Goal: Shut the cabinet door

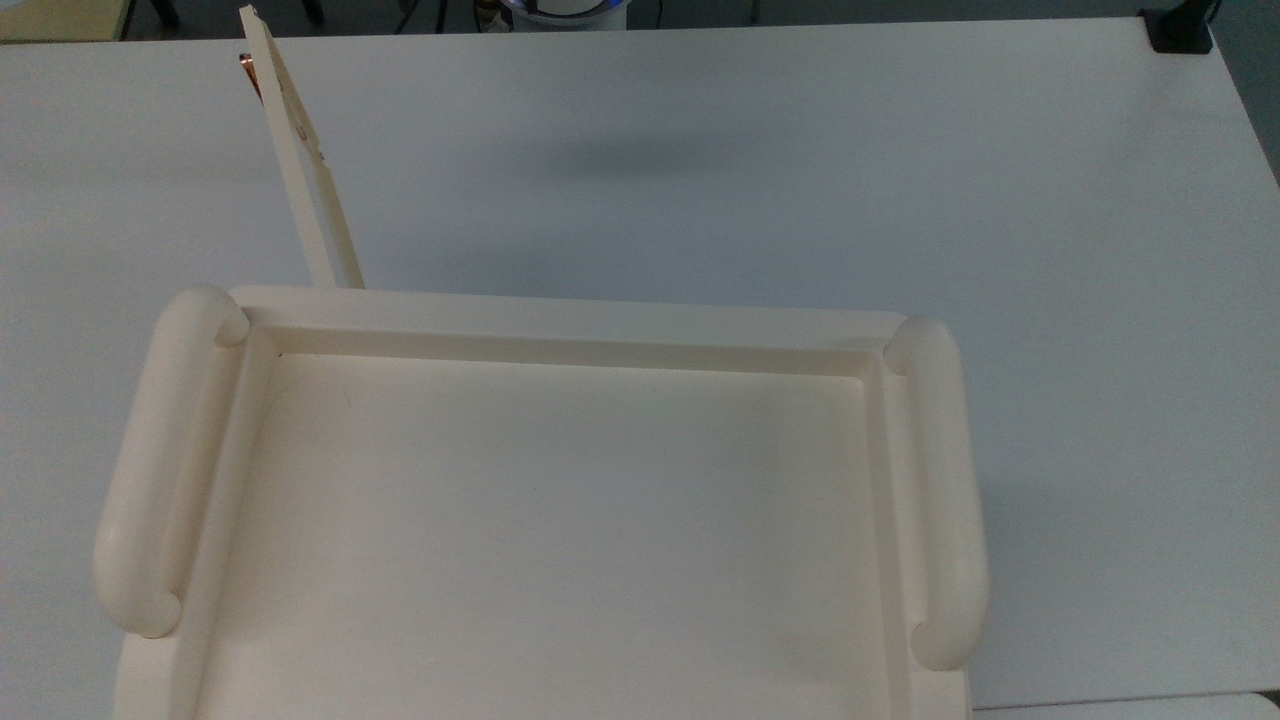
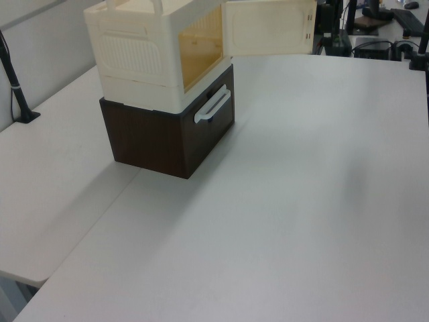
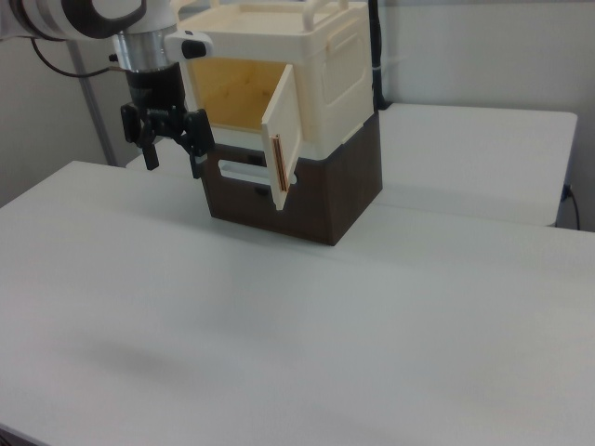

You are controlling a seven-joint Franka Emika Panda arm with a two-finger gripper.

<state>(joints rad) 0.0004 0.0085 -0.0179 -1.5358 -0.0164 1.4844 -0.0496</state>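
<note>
The cream cabinet (image 3: pixel 325 65) stands on a dark brown drawer unit (image 3: pixel 325 200). Its cabinet door (image 3: pixel 282 125) is swung wide open, with a copper handle (image 3: pixel 276 163) along its free edge. My gripper (image 3: pixel 174 165) hangs open and holds nothing. It is to the right view's left of the door, in front of the cabinet's open yellowish inside, and apart from the door. In the top view the cabinet door (image 1: pixel 300 150) is a narrow strip running away from the cabinet (image 1: pixel 560 320). The left view shows the door (image 2: pixel 268 27) standing out from the cabinet (image 2: pixel 141 47).
The white table (image 1: pixel 750 150) stretches wide in front of the cabinet. The brown unit has a white drawer handle (image 2: pixel 212 104). A black clamp (image 1: pixel 1178 30) sits at the table's far corner. A black pole (image 2: pixel 17 87) stands at the left view's left.
</note>
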